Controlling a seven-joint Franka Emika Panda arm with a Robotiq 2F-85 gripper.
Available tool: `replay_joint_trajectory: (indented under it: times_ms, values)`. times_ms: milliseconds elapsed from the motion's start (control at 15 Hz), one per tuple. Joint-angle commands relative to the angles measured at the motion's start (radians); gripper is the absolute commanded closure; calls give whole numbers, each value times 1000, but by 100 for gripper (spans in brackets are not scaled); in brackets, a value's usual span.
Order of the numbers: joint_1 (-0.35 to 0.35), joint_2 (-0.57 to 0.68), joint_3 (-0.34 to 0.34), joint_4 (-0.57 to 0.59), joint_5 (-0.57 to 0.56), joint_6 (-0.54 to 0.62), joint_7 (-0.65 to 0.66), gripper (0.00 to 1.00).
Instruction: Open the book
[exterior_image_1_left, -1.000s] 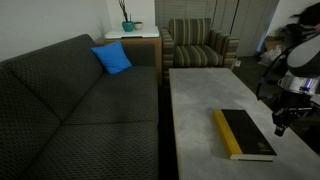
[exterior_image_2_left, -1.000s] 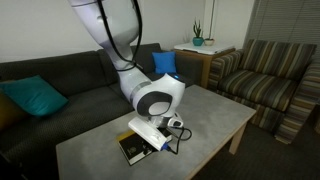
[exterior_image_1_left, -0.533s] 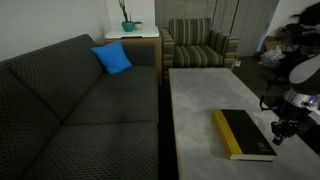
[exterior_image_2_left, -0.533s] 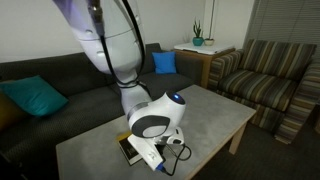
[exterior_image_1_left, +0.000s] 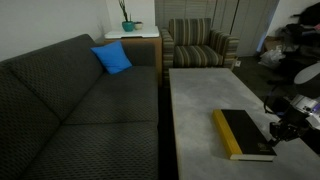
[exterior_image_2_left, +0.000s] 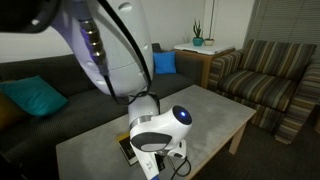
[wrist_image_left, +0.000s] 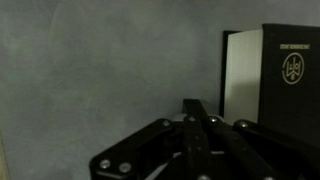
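The book (exterior_image_1_left: 243, 134) lies closed and flat on the grey table (exterior_image_1_left: 200, 100), black cover up, yellow spine toward the sofa side. My gripper (exterior_image_1_left: 277, 134) is low at the book's far edge from the spine, fingers pointing down. In an exterior view the arm's wrist covers most of the book (exterior_image_2_left: 127, 149). In the wrist view the book (wrist_image_left: 275, 70) shows at the upper right with its pale page edge facing left, and my gripper (wrist_image_left: 197, 108) has its fingers pressed together, shut and empty, just beside that edge.
A dark sofa (exterior_image_1_left: 70, 100) with a blue cushion (exterior_image_1_left: 112, 58) runs along one side of the table. A striped armchair (exterior_image_1_left: 200, 45) and a side table with a plant (exterior_image_1_left: 128, 25) stand at the far end.
My gripper has moved lower, beside the book's edge. The arm has come down in front of the book in an exterior view. The book has not moved.
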Motion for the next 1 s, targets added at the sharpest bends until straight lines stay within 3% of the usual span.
replay_joint_trajectory:
  times_ms: [0,933]
  values:
    - [-56,5,43,1,37,-34,-30,100]
    - [-20,-14,41,41,24,-132,-25,100]
